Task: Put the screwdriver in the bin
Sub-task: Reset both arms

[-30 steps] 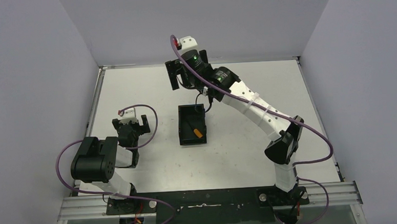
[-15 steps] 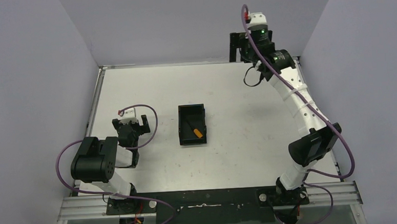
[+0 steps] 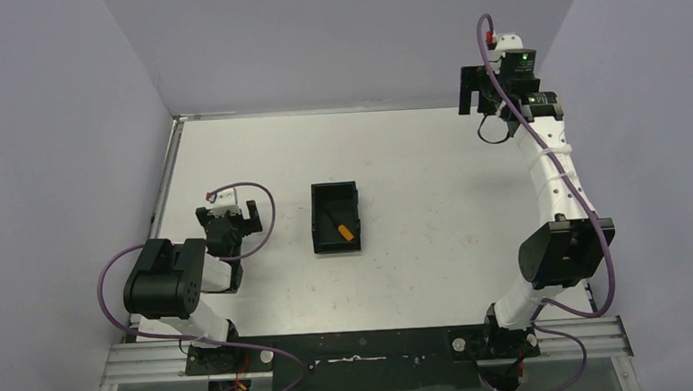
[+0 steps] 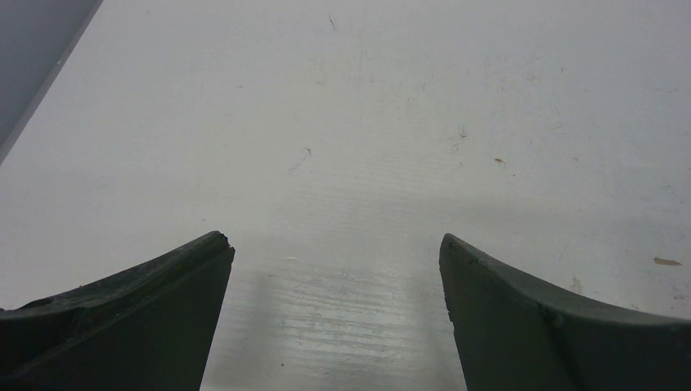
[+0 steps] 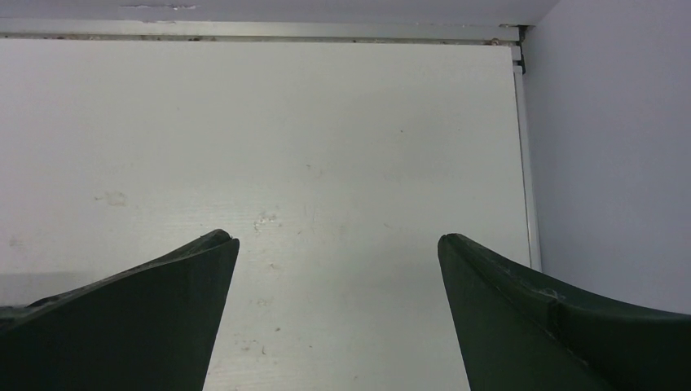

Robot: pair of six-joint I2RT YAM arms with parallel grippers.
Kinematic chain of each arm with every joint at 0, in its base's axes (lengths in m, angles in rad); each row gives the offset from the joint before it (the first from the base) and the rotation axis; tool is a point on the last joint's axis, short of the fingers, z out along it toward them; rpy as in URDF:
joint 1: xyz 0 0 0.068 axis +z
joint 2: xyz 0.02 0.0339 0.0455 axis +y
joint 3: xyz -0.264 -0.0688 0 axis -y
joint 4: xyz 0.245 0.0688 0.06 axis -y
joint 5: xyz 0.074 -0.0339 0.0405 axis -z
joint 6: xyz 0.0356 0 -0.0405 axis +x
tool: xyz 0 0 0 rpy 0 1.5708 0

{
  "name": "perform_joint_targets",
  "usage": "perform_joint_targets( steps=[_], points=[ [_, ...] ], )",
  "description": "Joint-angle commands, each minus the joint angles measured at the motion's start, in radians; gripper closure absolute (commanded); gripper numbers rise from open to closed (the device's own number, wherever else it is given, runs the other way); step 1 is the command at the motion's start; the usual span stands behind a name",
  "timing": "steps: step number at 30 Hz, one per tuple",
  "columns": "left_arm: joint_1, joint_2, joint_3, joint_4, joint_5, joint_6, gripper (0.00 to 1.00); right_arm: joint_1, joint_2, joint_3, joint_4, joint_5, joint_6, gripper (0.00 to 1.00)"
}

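Note:
The black bin (image 3: 319,224) sits mid-table in the top view. The screwdriver (image 3: 343,226), with its orange handle and thin black shaft, lies inside it. My right gripper (image 3: 472,94) is open and empty, raised high near the far right corner, far from the bin. In the right wrist view it (image 5: 336,244) shows only bare table between its jaws. My left gripper (image 3: 234,221) is open and empty, low over the table left of the bin. In the left wrist view it (image 4: 336,244) frames bare table. Neither wrist view shows the bin or the screwdriver.
Grey walls enclose the white table (image 3: 433,209) on the left, back and right. A metal rail (image 5: 261,31) runs along the far edge, meeting the right wall (image 5: 611,147) at the corner.
My right arm has swung from above the bin's far end to the far right corner, open and empty. The screwdriver stays in the bin. The left arm has not moved.

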Motion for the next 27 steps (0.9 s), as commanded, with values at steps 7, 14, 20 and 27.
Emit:
perform_joint_targets(
  steps=[7,14,20,27],
  points=[
    [-0.001,-0.004,0.02,0.053,0.01,0.006,0.03,-0.135,-0.042,-0.021,0.094,-0.179,-0.054,0.0],
    [-0.001,-0.003,0.02,0.054,0.01,0.007,0.03,-0.135,-0.039,-0.023,0.093,-0.112,-0.023,0.0],
    [-0.002,-0.003,0.02,0.054,0.01,0.007,0.03,-0.131,-0.062,-0.049,0.123,-0.082,-0.002,0.0],
    [-0.002,-0.004,0.02,0.053,0.01,0.007,0.03,-0.097,-0.065,-0.062,0.14,-0.02,0.01,0.0]
  ],
)
